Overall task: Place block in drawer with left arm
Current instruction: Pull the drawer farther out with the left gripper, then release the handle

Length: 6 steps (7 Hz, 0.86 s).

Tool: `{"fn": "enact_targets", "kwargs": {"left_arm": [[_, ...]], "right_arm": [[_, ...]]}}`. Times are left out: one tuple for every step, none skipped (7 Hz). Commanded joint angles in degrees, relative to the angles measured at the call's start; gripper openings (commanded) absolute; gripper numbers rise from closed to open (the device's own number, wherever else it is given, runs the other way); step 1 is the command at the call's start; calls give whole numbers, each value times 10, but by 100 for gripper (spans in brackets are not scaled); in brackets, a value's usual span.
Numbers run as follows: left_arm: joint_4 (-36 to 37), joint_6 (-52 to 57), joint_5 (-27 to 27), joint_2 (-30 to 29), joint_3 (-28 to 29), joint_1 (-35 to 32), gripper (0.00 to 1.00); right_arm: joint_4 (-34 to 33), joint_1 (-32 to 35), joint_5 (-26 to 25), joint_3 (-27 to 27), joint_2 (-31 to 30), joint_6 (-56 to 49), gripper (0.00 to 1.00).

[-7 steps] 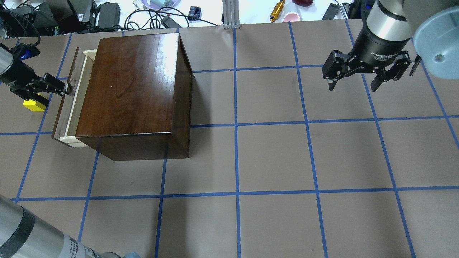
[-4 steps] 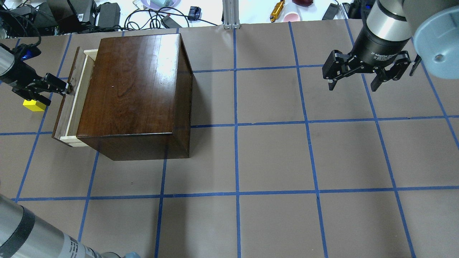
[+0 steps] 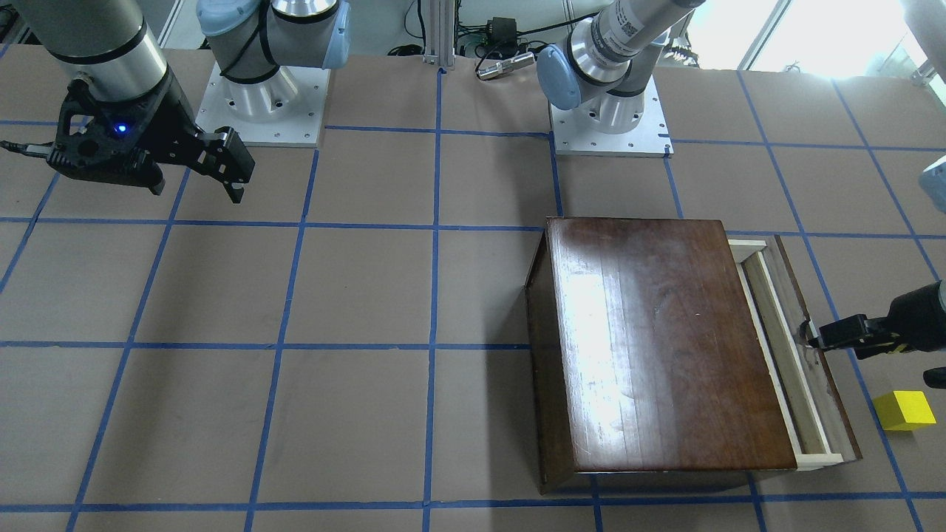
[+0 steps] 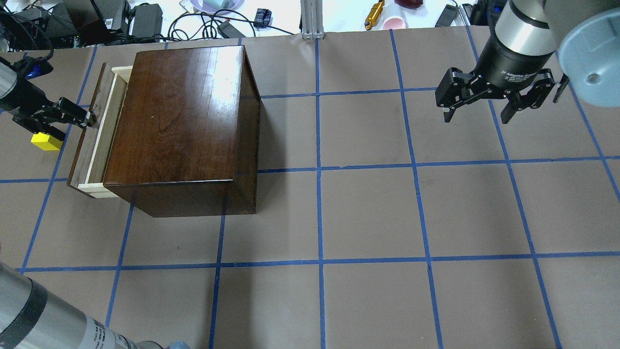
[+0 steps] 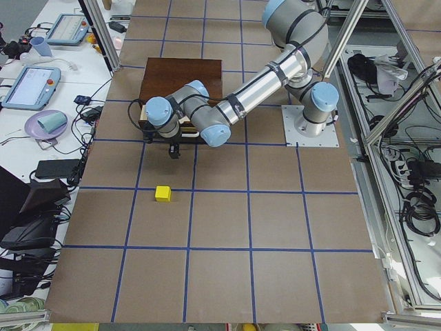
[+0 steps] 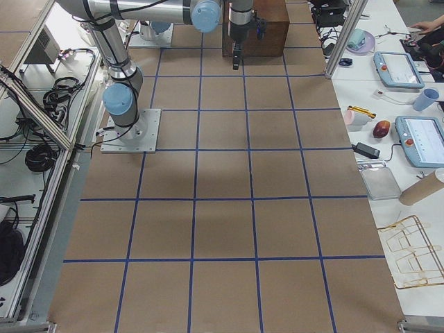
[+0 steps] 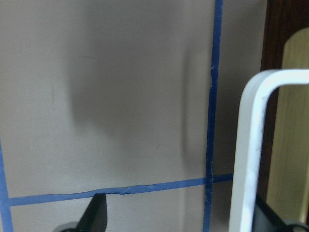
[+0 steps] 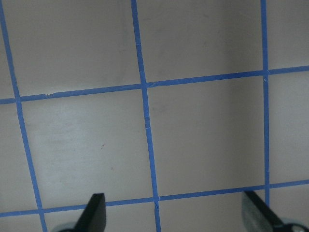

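Note:
The yellow block (image 4: 44,141) lies on the table left of the dark wooden cabinet (image 4: 179,116); it also shows in the front view (image 3: 903,411). The drawer (image 4: 99,131) is pulled out a little to the left, showing a narrow strip of pale wood. My left gripper (image 4: 72,126) is open, with one finger at the drawer's dark front panel and the other over bare table. In the left wrist view the white handle (image 7: 248,159) stands just inside the right finger. My right gripper (image 4: 477,117) is open and empty, high over the far right of the table.
Cables, power bricks and small items lie beyond the table's far edge (image 4: 193,19). A metal post (image 4: 312,19) stands at the far middle. The table surface (image 4: 368,213) is brown with a blue tape grid.
The left gripper has shifted slightly toward the far side at the drawer front, and the drawer front has edged a little further left. The right arm has not moved.

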Motion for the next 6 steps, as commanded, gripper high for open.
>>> {"fn": "enact_targets", "kwargs": {"left_arm": [[1, 2, 3, 0, 1, 0, 100], [1, 1, 4, 0, 2, 0, 100], [1, 2, 5, 0, 2, 0, 100], [0, 2, 13, 0, 2, 1, 100], [1, 2, 14, 0, 2, 1, 100], [1, 2, 15, 1, 3, 2, 100]], "right_arm": [[0, 0, 0, 0, 0, 0, 100], [0, 0, 0, 0, 0, 0, 100], [0, 0, 0, 0, 0, 0, 100], [0, 0, 0, 0, 0, 0, 100], [0, 0, 0, 0, 0, 0, 100], [0, 0, 0, 0, 0, 0, 100]]}}
